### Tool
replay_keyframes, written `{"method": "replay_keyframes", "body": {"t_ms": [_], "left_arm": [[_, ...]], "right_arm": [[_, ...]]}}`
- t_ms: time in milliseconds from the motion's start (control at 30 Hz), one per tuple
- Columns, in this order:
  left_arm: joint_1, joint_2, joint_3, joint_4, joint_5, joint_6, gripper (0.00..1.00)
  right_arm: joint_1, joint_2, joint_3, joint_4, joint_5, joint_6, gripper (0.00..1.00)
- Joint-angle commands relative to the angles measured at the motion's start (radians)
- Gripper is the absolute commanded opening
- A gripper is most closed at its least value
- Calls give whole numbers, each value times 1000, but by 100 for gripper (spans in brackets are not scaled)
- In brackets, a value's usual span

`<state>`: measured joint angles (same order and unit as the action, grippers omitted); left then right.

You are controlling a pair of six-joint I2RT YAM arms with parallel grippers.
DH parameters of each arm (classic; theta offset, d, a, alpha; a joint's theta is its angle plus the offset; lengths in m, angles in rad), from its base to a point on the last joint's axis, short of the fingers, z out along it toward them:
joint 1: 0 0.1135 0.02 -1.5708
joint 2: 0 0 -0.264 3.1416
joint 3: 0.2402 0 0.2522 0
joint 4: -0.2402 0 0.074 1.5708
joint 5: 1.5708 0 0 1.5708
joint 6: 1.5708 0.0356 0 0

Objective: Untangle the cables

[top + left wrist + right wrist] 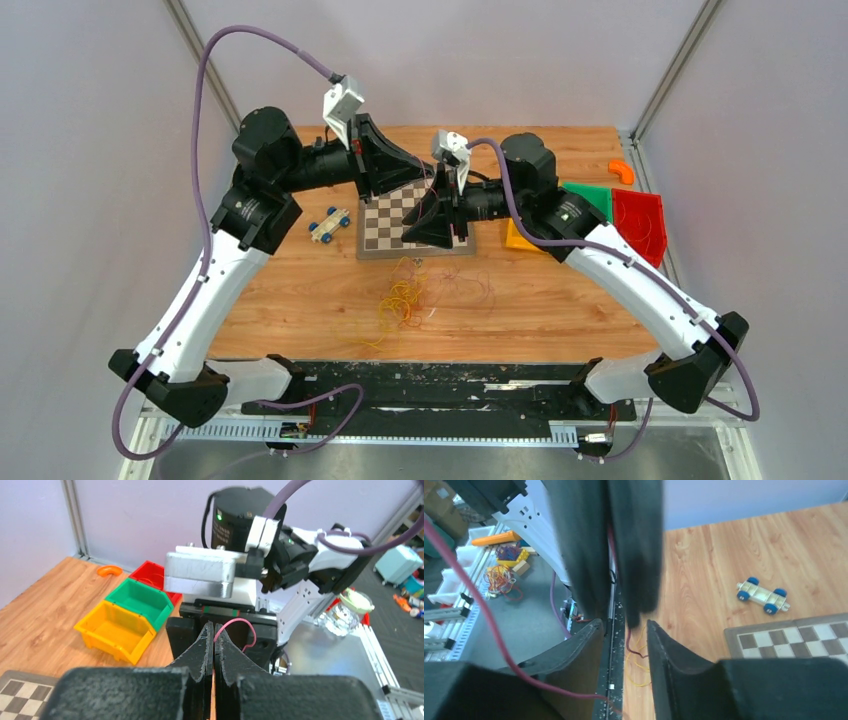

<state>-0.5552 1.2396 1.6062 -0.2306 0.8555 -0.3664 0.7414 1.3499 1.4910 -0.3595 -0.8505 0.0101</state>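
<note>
Surface: a wooden table [300,300] is enclosed by pale walls with metal posts at the corners. A chessboard [385,228] is set at the centre of the top view. A toy car [330,225] is placed just left of it. Yellow [112,630], green [137,602] and red [150,572] bins are ranged at the right, with an orange curved piece [621,170] beyond them.

Cables [405,300]: a loose yellow and orange tangle is found below the chessboard, with thin red loops spread to its right.

Left gripper [214,635]: the fingers are pressed together over the chessboard, and a red strand [240,630] is pinched at their tips, looping out to the right.

Right gripper [624,630]: the jaws are spread. The left gripper's fingertips are seen reaching down between them, and a dark red strand hangs in the gap.

Obscured: in the top view the yellow bin is largely covered by the right arm. Some objects off the table in both wrist views are blurred and cannot be identified. Whether the strand touches the right jaws cannot be determined.
</note>
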Motion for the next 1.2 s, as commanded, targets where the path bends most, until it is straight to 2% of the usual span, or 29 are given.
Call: {"method": "replay_keyframes", "body": {"t_ms": [0,100,300,433,500,533,567,600,633,733,800,900,1000,1167], "left_arm": [[68,-53,-48,238,38,-213,0],[126,-79,-93,286,9,-250,0],[229,-163,-190,281,-110,-236,0],[252,-231,-289,135,-195,-104,3],[256,-282,-354,101,-211,-46,25],[260,-294,-396,88,-214,-29,49],[261,-315,-417,50,-226,8,59],[265,-325,-457,30,-233,30,75],[266,-347,-481,-8,-234,83,85],[280,-393,-640,-38,-187,260,97],[282,-424,-729,-33,-145,361,100],[282,-464,-822,-4,-71,434,100],[281,-461,-835,-6,5,465,100],[276,-382,-826,-48,36,516,100]], "right_arm": [[-4,-8,-70,155,41,72,28],[-4,-19,-116,191,55,103,1],[-32,-58,-97,183,93,118,0],[-48,-58,13,179,119,135,0],[-48,-46,78,177,140,142,0],[-48,-37,106,174,153,143,0],[-48,-31,145,171,167,147,0],[-48,-22,171,170,169,151,0],[-48,-15,189,168,175,163,0],[-48,2,226,169,173,188,0],[-48,11,244,167,181,186,0],[-47,17,279,155,208,153,0],[-52,17,332,116,237,104,0],[-69,47,482,82,252,101,0]]}}
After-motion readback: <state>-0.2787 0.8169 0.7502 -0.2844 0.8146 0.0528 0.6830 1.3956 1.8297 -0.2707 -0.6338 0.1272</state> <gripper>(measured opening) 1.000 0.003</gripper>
